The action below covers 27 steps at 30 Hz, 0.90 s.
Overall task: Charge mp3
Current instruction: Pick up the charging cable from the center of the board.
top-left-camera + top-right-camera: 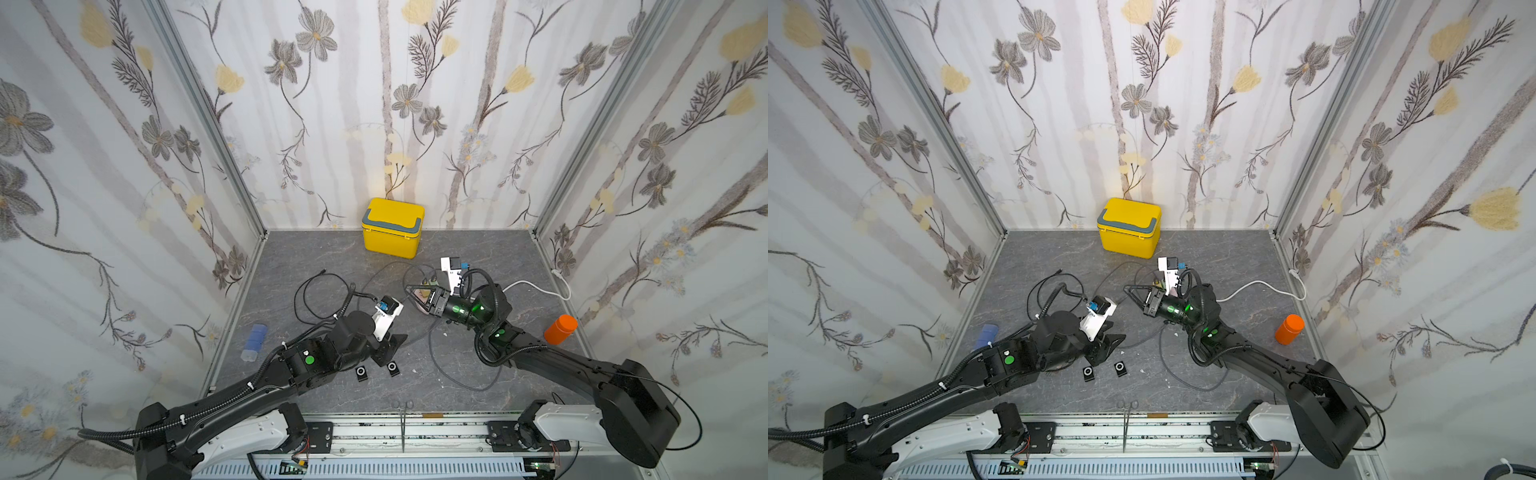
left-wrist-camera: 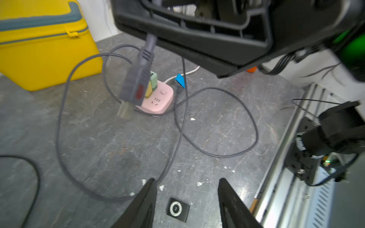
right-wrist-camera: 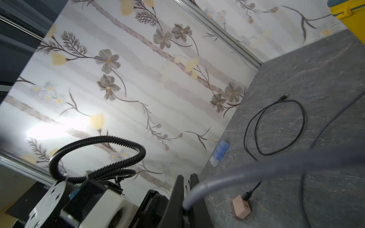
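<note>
The left gripper (image 2: 187, 180) sits closest in the left wrist view. Its fingers stand apart with nothing between them, above an mp3 player (image 2: 178, 209) that lies flat on the table (image 2: 118, 158) near the front rail. A top view shows a pair of players (image 1: 361, 372) there, near each other but not touching. The right gripper (image 3: 186, 181) is clamped on the grey cable (image 2: 59, 126) a short way behind its USB plug (image 2: 136, 83). The plug hangs free below the jaws, above and near the pink power strip (image 2: 158, 100), which carries a green-and-yellow adapter (image 2: 152, 83). The step in hand appears to be bringing the plug to a powered port. The next move calls for steadying the dangling plug, turning its metal end square to the port, then pressing it straight in. The cable's player end cannot be located. It must be found and seated in the player.
</note>
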{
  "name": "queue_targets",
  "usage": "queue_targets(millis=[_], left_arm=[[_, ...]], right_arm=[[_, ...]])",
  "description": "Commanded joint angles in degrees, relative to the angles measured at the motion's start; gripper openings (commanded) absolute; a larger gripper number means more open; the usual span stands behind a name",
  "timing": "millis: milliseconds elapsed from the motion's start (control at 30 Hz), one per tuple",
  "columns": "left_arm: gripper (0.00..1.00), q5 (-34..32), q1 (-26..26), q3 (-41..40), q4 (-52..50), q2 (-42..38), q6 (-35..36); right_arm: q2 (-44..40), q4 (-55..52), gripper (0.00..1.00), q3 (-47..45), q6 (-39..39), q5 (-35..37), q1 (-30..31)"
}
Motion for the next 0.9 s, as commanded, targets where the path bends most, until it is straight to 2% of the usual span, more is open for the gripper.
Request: queue_targets(millis=[0, 133, 267, 733, 867], left_arm=[[0.52, -15.5, -2.5, -1.0, 5.2, -0.4, 7.2], [0.51, -22.7, -4.7, -2.6, 11.0, -0.5, 14.1], [0.49, -22.6, -4.8, -3.9, 14.8, 0.5, 19.9], [0.46, -28.7, -6.0, -7.3, 28.5, 5.1, 29.3], [0.46, -29.1, -6.0, -6.7, 28.6, 7.2, 30.2]], right_arm=[[-1.2, -19.9, 0.00, 3.0, -6.4, 6.5, 0.2], [-1.3, -24.9, 0.00, 6.0, -6.3, 8.0, 1.2], [-1.8, -26.2, 0.00, 7.2, -6.6, 9.0, 2.4], [-1.9, -26.0, 0.00, 7.4, -5.2, 8.9, 5.1], [-2.3, -26.1, 0.00, 7.5, -5.3, 8.9, 5.3]])
